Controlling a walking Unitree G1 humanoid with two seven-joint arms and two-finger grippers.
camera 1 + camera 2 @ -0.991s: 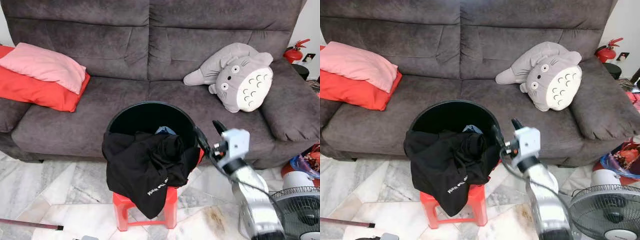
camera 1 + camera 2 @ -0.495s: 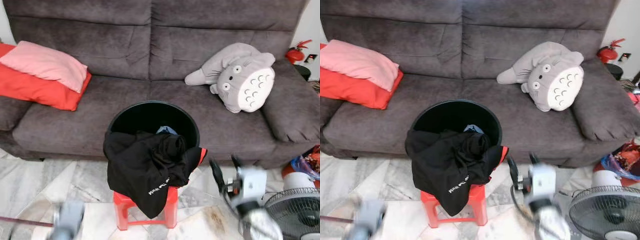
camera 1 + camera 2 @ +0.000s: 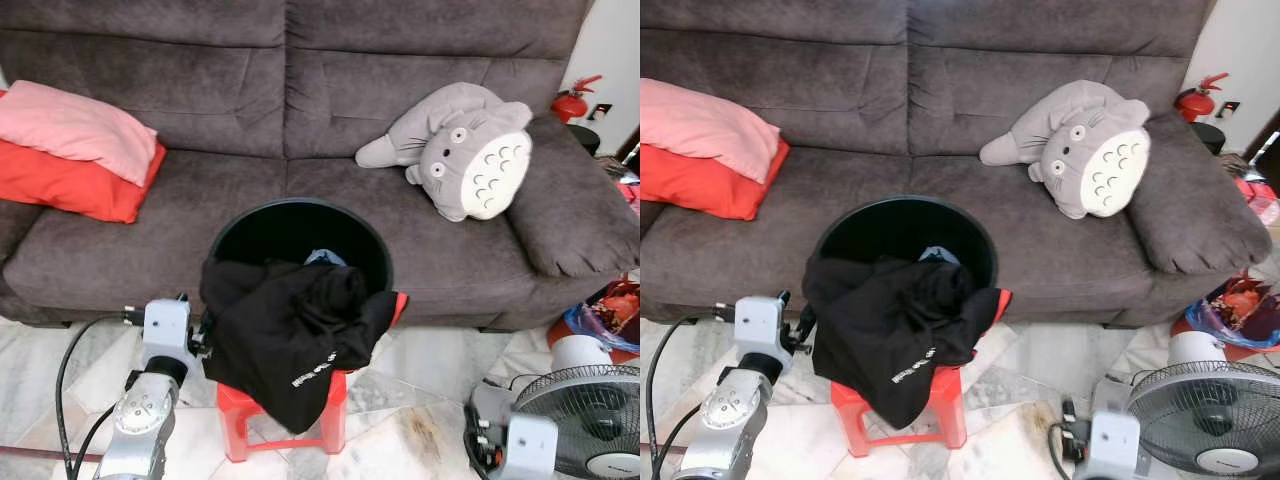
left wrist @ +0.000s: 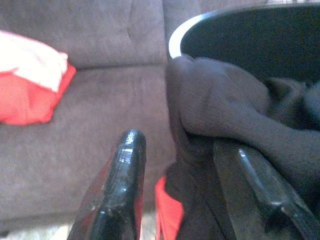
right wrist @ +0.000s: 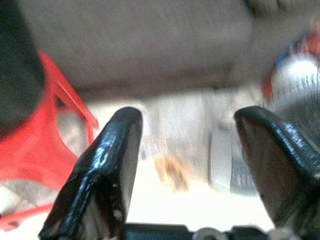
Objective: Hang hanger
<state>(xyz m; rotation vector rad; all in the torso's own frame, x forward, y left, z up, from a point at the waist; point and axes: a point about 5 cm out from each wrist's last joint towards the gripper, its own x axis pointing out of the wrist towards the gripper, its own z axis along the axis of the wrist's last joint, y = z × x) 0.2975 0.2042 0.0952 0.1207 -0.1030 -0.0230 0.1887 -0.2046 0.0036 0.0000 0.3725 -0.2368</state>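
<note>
- Reaching toward the black garment, the left claw sits at its left edge, fingers spread with nothing between them; one finger touches the cloth in the left wrist view.
- The garment drapes over the front rim of the black bin, which stands on a red stool before the sofa.
- No hanger can be made out; a red tip pokes from the garment's right side, possibly it.
- The right claw, released, hangs low beside the fan, so the left arm is far nearer.
</note>
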